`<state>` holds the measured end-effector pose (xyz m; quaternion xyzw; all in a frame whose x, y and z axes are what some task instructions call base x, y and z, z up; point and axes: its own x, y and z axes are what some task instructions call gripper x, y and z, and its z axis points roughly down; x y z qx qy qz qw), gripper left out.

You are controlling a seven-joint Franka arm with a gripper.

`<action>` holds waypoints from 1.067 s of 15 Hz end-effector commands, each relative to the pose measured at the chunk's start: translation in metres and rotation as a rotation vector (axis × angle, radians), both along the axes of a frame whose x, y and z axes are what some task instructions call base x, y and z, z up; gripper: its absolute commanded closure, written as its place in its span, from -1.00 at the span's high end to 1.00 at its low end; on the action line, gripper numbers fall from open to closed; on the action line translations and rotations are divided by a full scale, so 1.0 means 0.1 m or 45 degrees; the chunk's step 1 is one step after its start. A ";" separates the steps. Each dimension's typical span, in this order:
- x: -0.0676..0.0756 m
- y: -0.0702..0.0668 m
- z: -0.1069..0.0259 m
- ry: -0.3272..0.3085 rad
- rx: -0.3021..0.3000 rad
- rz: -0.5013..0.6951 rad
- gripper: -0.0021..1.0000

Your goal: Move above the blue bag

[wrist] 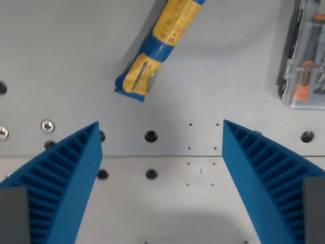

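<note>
Claw [160, 129]: jaws spread wide, holding nothing, touching nothing.
Blue bag [157, 48]: at 12 o'clock from the claw, tilted, top cut off.
Clear case [304, 56]: 2 o'clock, cropped; probably tool bits.
Table [61, 51]: grey, perforated.

A grey metal table [66, 46] fills the frame, with a seam running across it below the middle and dark holes and two bright screws dotted along its left and centre. A blue and yellow bag [158, 46] lies slantwise on it at upper centre, running off the top edge. A clear case [307, 56] of tools lies at upper right.
</note>
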<state>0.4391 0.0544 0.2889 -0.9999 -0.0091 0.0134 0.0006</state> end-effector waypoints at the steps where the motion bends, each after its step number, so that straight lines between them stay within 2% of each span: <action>1: -0.01 -0.02 -0.14 -0.123 -0.005 -0.322 1.00; 7: 0.09 -0.04 -0.43 -0.107 -0.002 -0.519 1.00; 16: 0.22 -0.07 -0.88 -0.123 -0.014 -0.693 1.00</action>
